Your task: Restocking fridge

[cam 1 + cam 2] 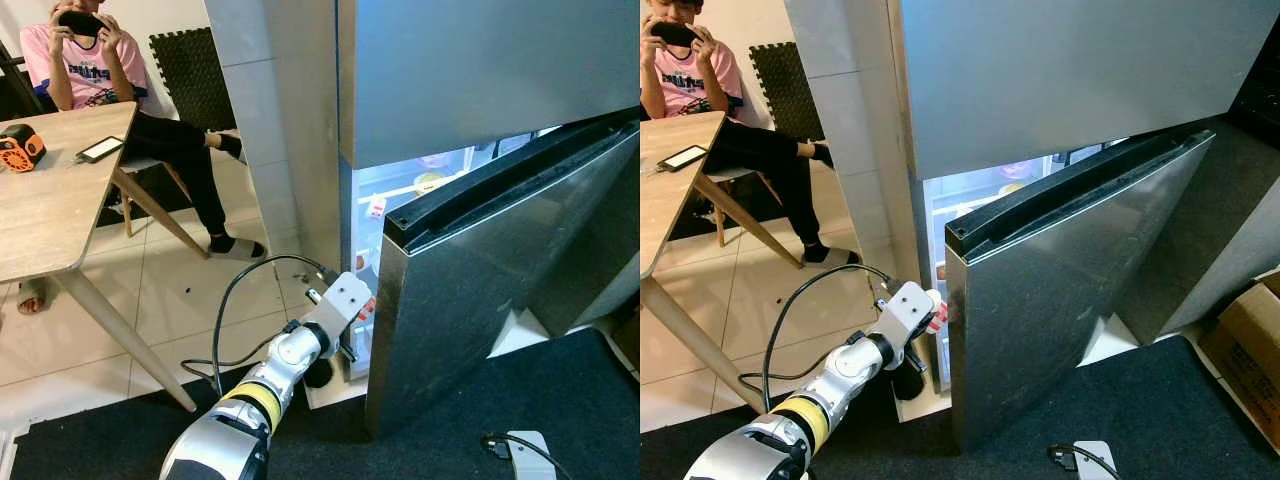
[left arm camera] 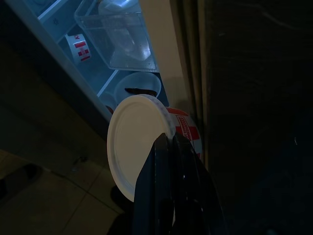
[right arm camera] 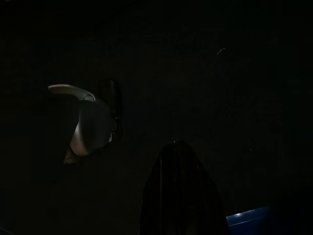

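At the gap beside the half-open fridge door, a white-lidded tub is gripped in the left gripper jaws (not yet shelved); right jaws' state cannot be told.

Between the black fingers sits a tub banded red and white, with a plain white lid. Beyond it stands the steel-grey fridge, lit pale blue inside, on cream tiles behind a black mat.
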Motion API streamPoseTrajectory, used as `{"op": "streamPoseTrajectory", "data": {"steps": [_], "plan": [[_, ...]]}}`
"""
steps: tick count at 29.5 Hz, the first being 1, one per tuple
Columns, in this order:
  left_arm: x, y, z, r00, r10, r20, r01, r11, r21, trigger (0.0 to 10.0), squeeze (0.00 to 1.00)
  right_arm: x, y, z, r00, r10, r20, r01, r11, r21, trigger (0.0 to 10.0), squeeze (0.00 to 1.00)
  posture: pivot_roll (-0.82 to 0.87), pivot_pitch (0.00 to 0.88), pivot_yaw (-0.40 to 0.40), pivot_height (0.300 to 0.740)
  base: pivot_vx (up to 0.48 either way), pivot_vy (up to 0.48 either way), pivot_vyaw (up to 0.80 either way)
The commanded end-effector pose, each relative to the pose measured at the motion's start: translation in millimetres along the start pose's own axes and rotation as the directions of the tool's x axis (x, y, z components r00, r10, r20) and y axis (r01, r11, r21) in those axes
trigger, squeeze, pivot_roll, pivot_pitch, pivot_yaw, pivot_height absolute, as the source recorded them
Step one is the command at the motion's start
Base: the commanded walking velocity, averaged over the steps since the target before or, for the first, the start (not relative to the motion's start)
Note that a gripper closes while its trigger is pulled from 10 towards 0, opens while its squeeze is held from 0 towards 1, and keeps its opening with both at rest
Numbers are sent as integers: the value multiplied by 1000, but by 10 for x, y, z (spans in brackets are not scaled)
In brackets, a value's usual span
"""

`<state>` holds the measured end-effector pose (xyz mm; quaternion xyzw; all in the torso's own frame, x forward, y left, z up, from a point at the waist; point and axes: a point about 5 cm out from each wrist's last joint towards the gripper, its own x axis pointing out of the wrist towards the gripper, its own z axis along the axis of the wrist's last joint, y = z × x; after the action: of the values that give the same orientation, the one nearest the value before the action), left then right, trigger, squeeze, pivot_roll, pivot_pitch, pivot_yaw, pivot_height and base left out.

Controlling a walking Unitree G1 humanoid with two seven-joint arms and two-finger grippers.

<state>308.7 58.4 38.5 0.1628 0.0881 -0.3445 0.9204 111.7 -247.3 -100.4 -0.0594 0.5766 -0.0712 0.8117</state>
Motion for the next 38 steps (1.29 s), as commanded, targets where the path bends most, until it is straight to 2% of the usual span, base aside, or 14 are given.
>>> {"op": "streamPoseTrajectory", "data": {"steps": [1,12,14,15,16,22,27,29,30,32,33,35,36,38], "plan": [[24,-107,18,999,-35,15,35,999,-4,10000,0,-2,-11,-10,1000,-5,6,5,1000,7,10000,0,-58,26,44,740,0,0,0],[121,-464,186,978,-183,104,184,983,0,10000,0,-4,-32,-10,1000,-11,5,11,1000,6,10000,0,-65,25,42,740,0,0,0],[121,-464,186,978,-183,104,184,983,0,10000,0,-4,-32,-10,1000,-11,5,11,1000,6,10000,0,-65,25,42,740,0,0,0],[145,-568,234,966,-228,121,229,973,7,10000,0,-4,-42,-12,1000,-13,5,13,1000,6,10000,0,-76,24,42,740,0,0,0],[169,-814,317,928,-336,161,339,941,6,10000,0,-9,-61,-46,1000,-16,-3,16,1000,7,10000,0,-86,28,42,740,0,0,0],[159,-928,334,903,-390,178,397,918,0,10000,0,-14,-73,-101,1000,-19,-19,19,1000,-1,10000,0,-85,31,41,740,0,0,0],[87,-836,173,918,-372,137,379,925,-26,10000,0,-18,-86,-143,999,-22,-36,21,1000,-9,10000,0,-84,31,41,740,0,0,0],[-77,-641,-174,950,-313,6,313,949,-37,10000,0,-21,-87,-172,998,-22,-55,21,1000,-22,10000,0,-76,30,39,740,0,0,0],[-77,-641,-174,950,-313,6,313,949,-37,10000,0,-21,-87,-172,998,-22,-55,21,1000,-22,10000,0,-76,30,39,740,0,0,0],[-272,-459,-493,961,-241,-134,242,970,-11,10000,0,-22,-80,-191,997,-18,-70,16,1000,-26,10000,0,-72,29,38,740,0,0,0],[-272,-459,-493,961,-241,-134,242,970,-11,10000,0,-22,-80,-191,997,-18,-70,16,1000,-26,10000,0,-72,29,38,740,0,0,0],[-512,-295,-805,948,-152,-279,165,986,23,10000,0,-22,-69,-208,996,-4,-88,2,1000,-25,10000,0,-66,29,37,740,0,0,0],[-512,-295,-805,948,-152,-279,165,986,23,10000,0,-22,-69,-208,996,-4,-88,2,1000,-25,10000,0,-66,29,37,740,0,0,0],[-752,-168,-1072,908,-54,-416,91,993,70,10000,0,-24,-47,-232,994,18,-105,-23,999,-42,10000,0,-62,27,33,740,0,0,-759]]}}
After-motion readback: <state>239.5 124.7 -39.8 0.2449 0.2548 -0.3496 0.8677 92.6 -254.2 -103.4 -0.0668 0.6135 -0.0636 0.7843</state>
